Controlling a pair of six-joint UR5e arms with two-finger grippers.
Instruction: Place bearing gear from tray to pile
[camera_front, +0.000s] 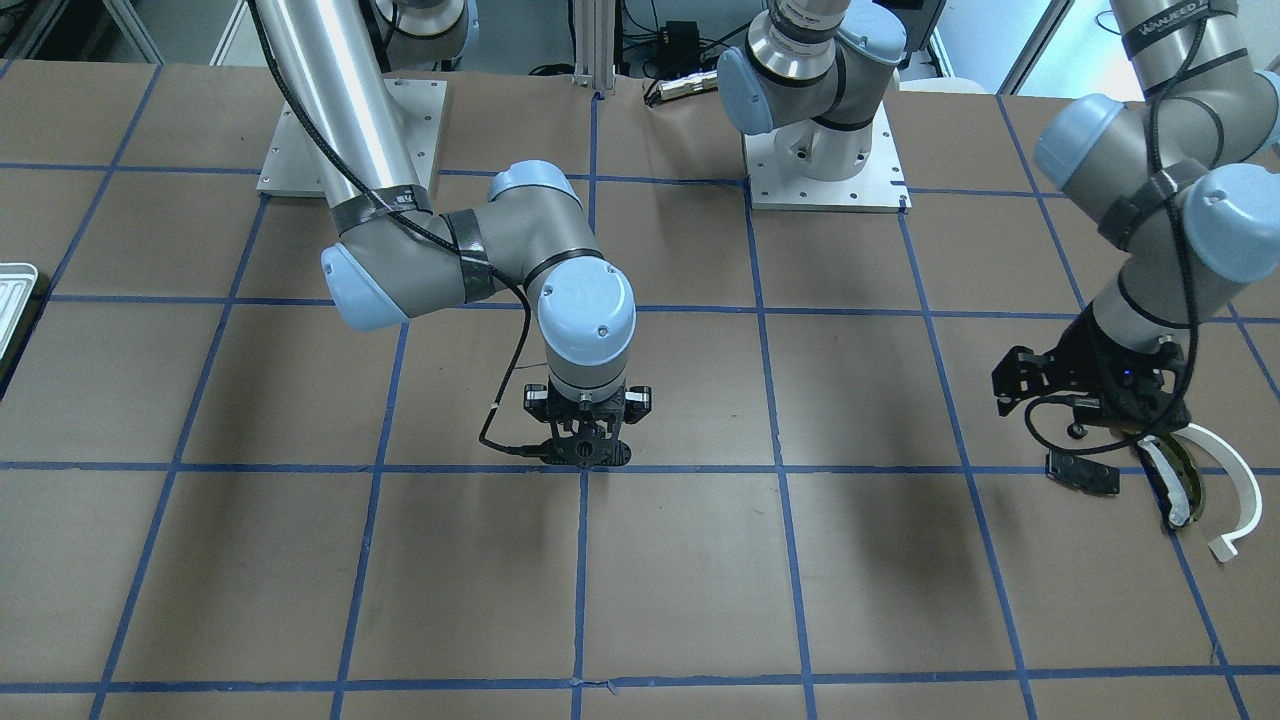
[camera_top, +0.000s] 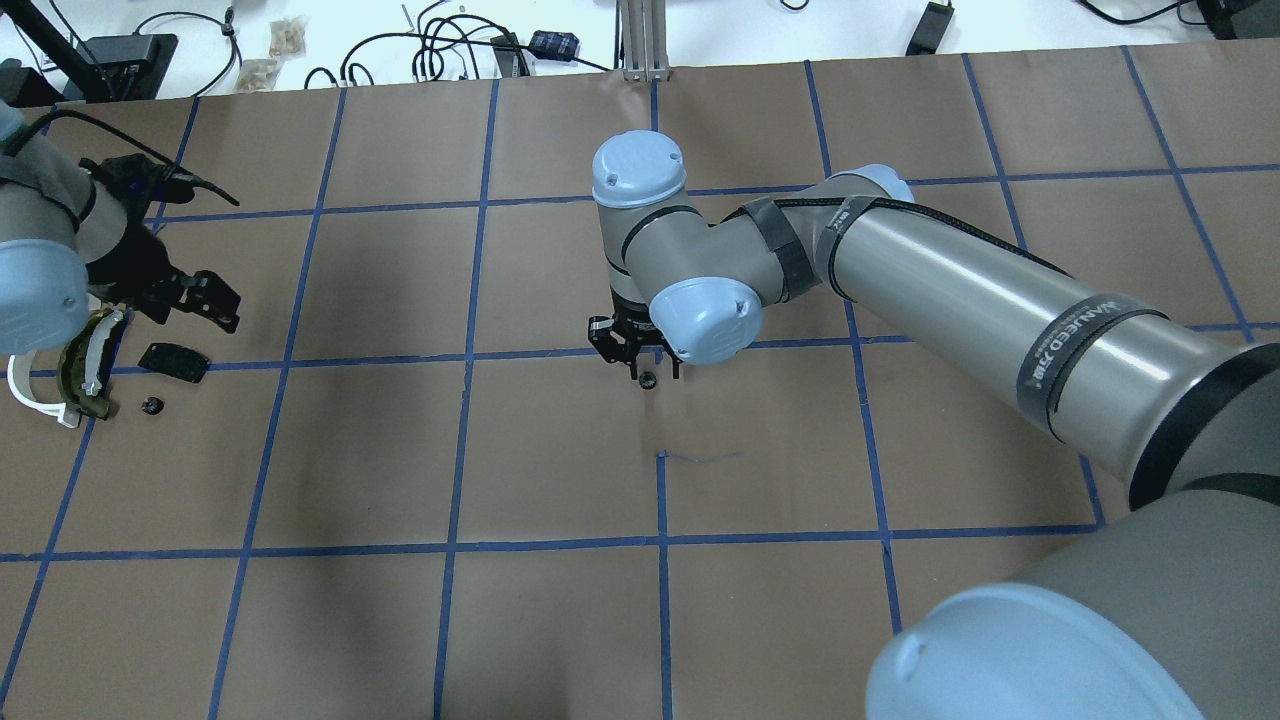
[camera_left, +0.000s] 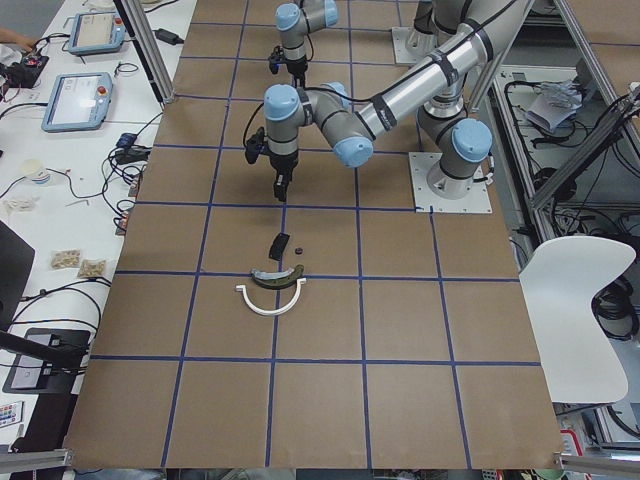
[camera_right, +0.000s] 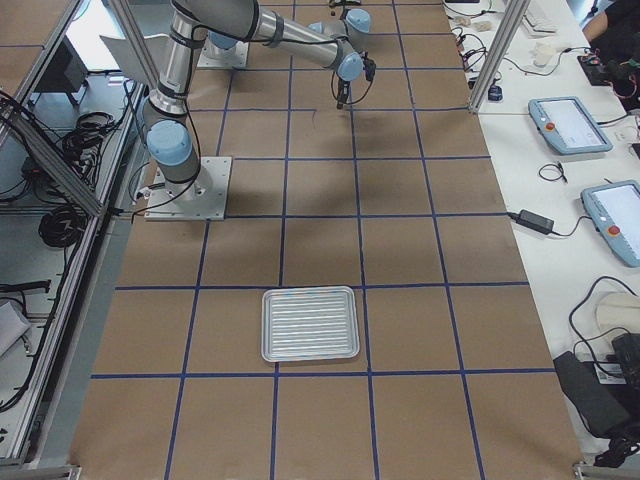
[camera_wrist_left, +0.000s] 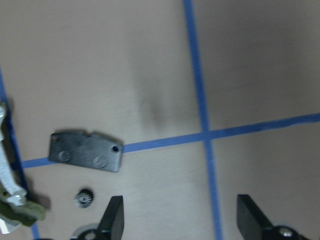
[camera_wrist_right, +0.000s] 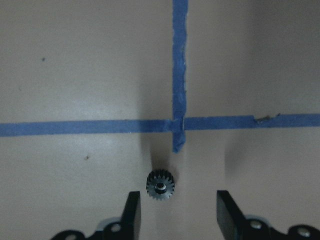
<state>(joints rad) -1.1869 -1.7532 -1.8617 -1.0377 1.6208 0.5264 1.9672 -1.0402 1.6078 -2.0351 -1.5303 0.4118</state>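
Right gripper hung partly open, gripping nothing, the little gear lying mid-table just off its tips. Left gripper gaped empty by the pile; the tray sat well apart.

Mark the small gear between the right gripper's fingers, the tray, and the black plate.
small gear (camera_wrist_right: 160, 184), right wrist view, toothed top face.
tray (camera_right: 310, 291), right side view, far rim.
black plate (camera_wrist_left: 86, 152), left wrist view, flat middle.

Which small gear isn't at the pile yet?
The mid-table gear, just ahead of the open right gripper; the other gear lies by the black plate.
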